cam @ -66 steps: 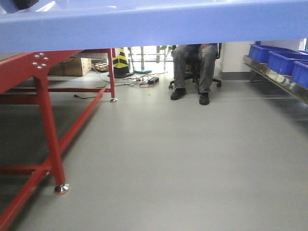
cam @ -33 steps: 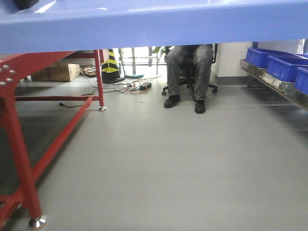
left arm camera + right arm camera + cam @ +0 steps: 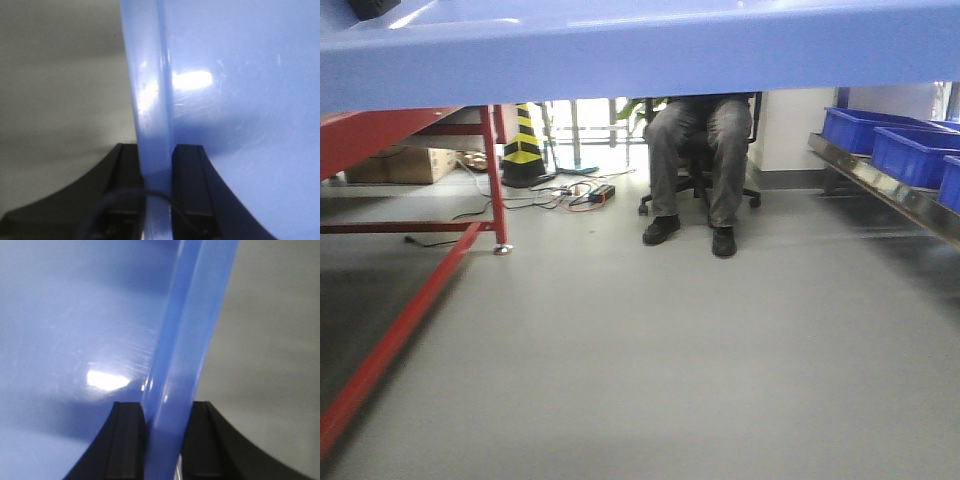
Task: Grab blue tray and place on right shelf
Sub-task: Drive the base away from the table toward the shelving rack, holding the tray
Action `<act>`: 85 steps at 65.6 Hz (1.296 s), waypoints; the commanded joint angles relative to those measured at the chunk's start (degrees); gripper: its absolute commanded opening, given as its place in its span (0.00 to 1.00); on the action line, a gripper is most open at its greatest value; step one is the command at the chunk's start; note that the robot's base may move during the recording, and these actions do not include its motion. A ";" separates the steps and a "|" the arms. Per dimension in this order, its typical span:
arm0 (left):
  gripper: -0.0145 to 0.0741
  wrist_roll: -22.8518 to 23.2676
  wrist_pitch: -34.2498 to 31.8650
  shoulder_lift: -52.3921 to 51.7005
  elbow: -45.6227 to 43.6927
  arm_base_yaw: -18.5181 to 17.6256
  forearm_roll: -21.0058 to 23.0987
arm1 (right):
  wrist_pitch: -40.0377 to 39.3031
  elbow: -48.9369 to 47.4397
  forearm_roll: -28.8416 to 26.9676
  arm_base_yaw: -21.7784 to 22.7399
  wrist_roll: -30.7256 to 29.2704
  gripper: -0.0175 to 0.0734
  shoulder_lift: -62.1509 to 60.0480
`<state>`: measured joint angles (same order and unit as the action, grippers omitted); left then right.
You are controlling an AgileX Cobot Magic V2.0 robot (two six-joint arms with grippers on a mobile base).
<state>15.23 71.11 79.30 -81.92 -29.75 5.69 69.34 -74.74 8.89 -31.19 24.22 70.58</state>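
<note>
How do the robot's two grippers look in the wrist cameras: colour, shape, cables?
The left gripper has two matte black jaws, flat inside, widening in a curve toward the base; a thin dark cable loops across that base. The right gripper has the same black jaws with curved shoulders; no cable or marking shows there.

Nothing can be read in any view: no text, label, brand or number. The nearest thing to a sign is the yellow-and-black striping on the warning cone (image 3: 523,150), which stands on the floor (image 3: 670,350) beyond the far leg of the red table (image 3: 492,180). The cardboard box (image 3: 405,165) under that table is too blurred to show print. The glossy blue tray (image 3: 240,100) bears only glare.
</note>
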 commanded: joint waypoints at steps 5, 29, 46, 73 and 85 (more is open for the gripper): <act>0.12 -1.86 5.63 -1.81 -1.53 -0.83 2.51 | -4.17 -1.46 0.87 -0.21 -1.81 0.25 -1.61; 0.12 -1.86 5.63 -1.81 -1.53 -0.83 2.51 | -4.17 -1.46 0.87 -0.21 -1.81 0.25 -1.61; 0.12 -1.86 5.63 -1.81 -1.53 -0.83 2.51 | -4.17 -1.46 0.87 -0.21 -1.81 0.25 -1.61; 0.12 -1.86 5.63 -1.81 -1.53 -0.83 2.51 | -4.17 -1.46 0.87 -0.21 -1.81 0.25 -1.61; 0.12 -1.86 5.63 -1.81 -1.53 -0.83 2.51 | -4.16 -1.46 0.87 -0.21 -1.81 0.25 -1.61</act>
<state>15.23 71.21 79.30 -81.92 -29.75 5.82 69.34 -74.74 8.89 -31.19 24.22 70.58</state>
